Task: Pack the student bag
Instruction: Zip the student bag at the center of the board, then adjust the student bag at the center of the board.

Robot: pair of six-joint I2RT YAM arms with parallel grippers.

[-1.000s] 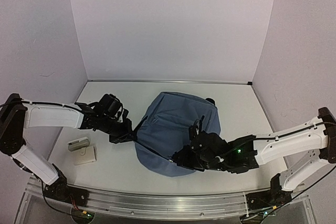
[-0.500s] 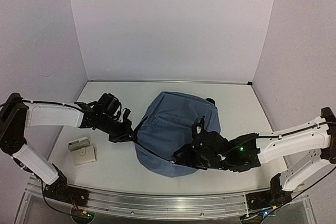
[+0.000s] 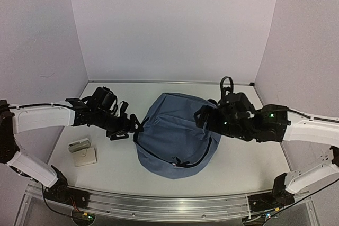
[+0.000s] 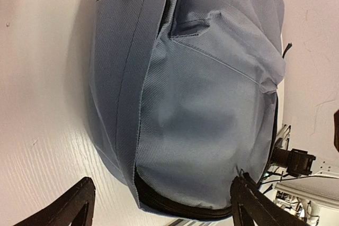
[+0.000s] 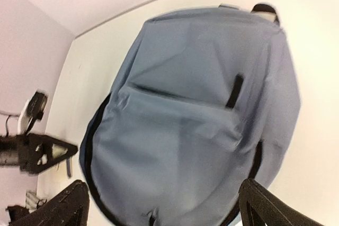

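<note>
The student bag (image 3: pixel 175 130) is a slate-blue backpack lying flat in the middle of the table, front pocket up, with a black zip band round its near edge. My left gripper (image 3: pixel 127 124) sits low at the bag's left edge, open, with nothing between its fingers. In the left wrist view the student bag (image 4: pixel 201 93) fills the frame ahead of the open left gripper (image 4: pixel 161 186). My right gripper (image 3: pixel 204 117) hovers above the bag's right side, open and empty. The right wrist view looks down on the student bag (image 5: pixel 196 125) from above, beyond the wide right gripper (image 5: pixel 161 194).
A small pale oblong object (image 3: pixel 79 144) and a flat cream item (image 3: pixel 86 156) lie on the table to the left of the bag, near the left arm. Lilac walls close in the back and sides. An aluminium rail (image 3: pixel 159 205) runs along the near edge.
Both grippers have opened and let go of the bag's edge. The right arm has lifted and swung back to the right; the left gripper has risen slightly.
</note>
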